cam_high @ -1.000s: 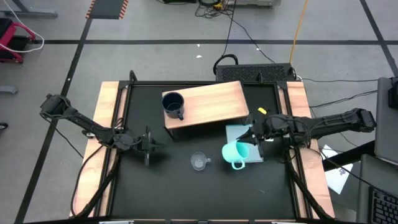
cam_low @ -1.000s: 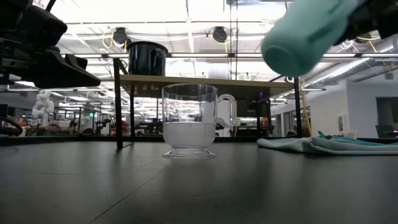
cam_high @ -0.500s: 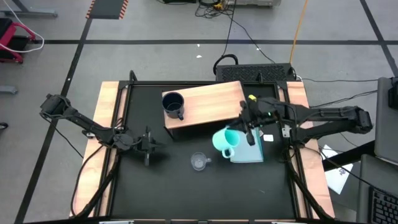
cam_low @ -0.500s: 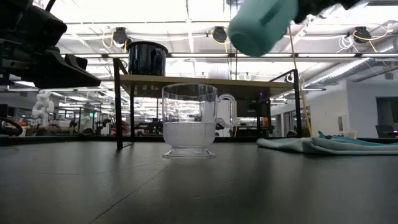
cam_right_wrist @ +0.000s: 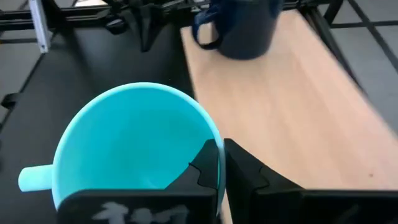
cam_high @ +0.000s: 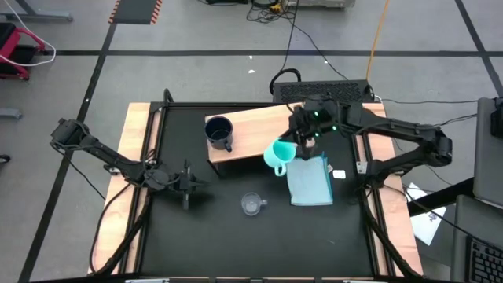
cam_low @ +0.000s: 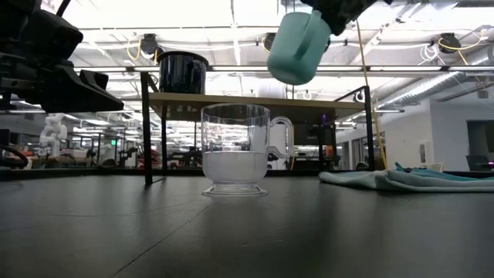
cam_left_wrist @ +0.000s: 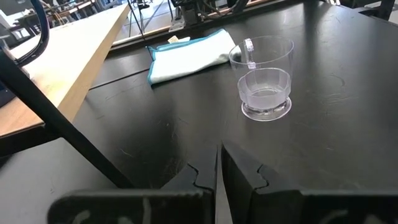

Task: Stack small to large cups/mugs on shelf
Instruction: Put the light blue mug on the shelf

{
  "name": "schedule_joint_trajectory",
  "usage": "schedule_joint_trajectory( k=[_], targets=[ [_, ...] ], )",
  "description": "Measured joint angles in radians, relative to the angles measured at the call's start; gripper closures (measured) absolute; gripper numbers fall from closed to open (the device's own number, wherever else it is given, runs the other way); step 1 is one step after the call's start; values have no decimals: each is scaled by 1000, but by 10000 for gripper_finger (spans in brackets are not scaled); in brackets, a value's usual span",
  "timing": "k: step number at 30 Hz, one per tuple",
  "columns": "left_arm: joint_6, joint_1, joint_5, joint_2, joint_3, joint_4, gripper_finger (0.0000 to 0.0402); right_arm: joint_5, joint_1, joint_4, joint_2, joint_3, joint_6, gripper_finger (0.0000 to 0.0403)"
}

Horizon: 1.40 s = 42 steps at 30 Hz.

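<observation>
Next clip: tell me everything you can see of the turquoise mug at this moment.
The turquoise mug is an opaque, plain, smooth-walled cup with one loop handle and an empty interior. It hangs in the air, tilted, held by the right gripper, whose fingers pinch its rim, one inside and one outside. From above it sits over the front edge of the shelf, beside the light-blue cloth. In the low view it is above the shelf top and touches nothing but the gripper.

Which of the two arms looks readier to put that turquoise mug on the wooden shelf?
The right one. Its gripper already holds the turquoise mug by the rim, in the air at the shelf edge. The left gripper sits shut and empty over the table, away from the shelf.
</observation>
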State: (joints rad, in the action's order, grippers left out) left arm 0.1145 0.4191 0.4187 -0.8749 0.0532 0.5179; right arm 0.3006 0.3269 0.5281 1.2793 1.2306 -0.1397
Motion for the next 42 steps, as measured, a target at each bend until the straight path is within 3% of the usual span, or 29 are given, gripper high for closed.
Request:
schedule_joint_trajectory(
  k=[18,33,42],
  targets=[
    [23,0,0,0,0,-22,376,19,102,322,351,454,-191,402],
    [48,0,0,0,0,-21,376,18,166,412,528,677,-247,402],
    [57,0,0,0,0,-21,376,19,170,429,552,699,-268,402]
  ],
)
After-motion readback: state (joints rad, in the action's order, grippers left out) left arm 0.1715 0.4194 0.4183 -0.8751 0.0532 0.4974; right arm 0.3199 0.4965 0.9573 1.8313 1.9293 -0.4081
